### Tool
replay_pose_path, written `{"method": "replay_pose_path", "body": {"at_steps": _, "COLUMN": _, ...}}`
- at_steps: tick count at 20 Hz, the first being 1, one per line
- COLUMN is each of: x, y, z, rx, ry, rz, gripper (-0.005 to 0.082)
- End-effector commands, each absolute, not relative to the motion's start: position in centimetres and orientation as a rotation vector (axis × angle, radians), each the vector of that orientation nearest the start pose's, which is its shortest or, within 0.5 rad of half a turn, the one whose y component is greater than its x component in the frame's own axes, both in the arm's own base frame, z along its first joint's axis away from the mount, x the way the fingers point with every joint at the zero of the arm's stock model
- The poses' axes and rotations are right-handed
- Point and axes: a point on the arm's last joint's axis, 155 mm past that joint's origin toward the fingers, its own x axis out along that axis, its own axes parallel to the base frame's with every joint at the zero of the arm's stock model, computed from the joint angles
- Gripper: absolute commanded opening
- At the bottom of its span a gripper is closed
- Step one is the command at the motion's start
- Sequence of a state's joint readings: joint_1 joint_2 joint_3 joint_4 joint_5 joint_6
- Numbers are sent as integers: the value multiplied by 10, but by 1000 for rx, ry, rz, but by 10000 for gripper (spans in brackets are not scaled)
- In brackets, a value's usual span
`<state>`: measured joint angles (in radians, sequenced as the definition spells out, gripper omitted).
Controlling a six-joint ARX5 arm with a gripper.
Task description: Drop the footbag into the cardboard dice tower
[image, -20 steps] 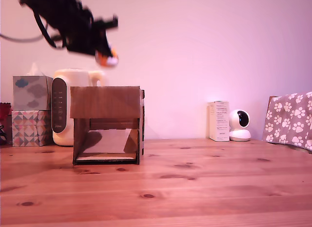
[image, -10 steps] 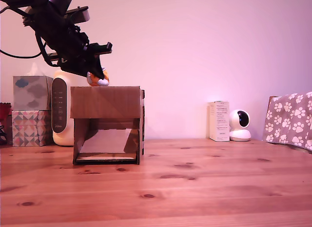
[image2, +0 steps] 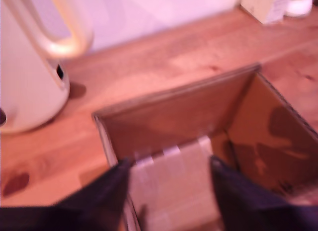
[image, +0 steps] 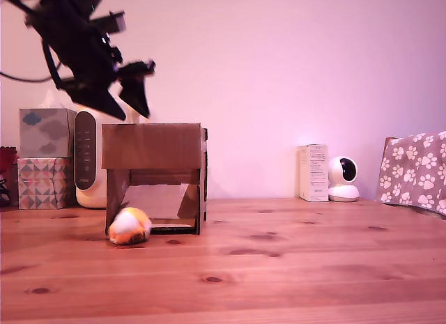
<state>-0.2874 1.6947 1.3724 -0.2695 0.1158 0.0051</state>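
Observation:
The footbag (image: 129, 226), an orange, yellow and white ball, lies on the wooden table at the lower front opening of the cardboard dice tower (image: 152, 147), toward the exterior view's left. My gripper (image: 129, 109) hangs open just above the tower's top, its black fingers spread with nothing between them. In the wrist view the black fingertips (image2: 107, 189) frame the open top of the cardboard dice tower (image2: 169, 114), and the sloped ramp inside shows. That view does not show the footbag.
A cream kettle-like appliance (image: 89, 153) stands behind the tower, with stacked tissue boxes (image: 45, 157) at the exterior view's left. A white carton (image: 313, 172) and small white camera (image: 343, 179) sit at the back right. A paw-print cloth (image: 416, 172) hangs at the right edge.
The gripper carried the footbag down over the tower's top, then opened. The footbag left the fingers and now rests on the table at the tower's front opening.

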Motion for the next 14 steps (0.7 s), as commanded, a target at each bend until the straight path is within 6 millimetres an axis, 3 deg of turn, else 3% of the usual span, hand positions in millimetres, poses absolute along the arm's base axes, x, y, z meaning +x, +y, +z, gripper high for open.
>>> {"method": "replay_pose_path", "body": {"at_steps": 1, "x": 472, "y": -166, "z": 233, "rx": 51, "ry": 554, "rz": -413, "gripper": -10}}
{"method": "replay_pose_path", "body": {"at_steps": 6, "x": 451, "y": -175, "z": 241, "rx": 29, "ry": 546, "rz": -490, "gripper": -17}}
{"method": "replay_pose_path", "body": {"at_steps": 14, "x": 403, "y": -175, "z": 245, "rx": -23, "ry": 297, "rz": -558, "gripper": -16}}
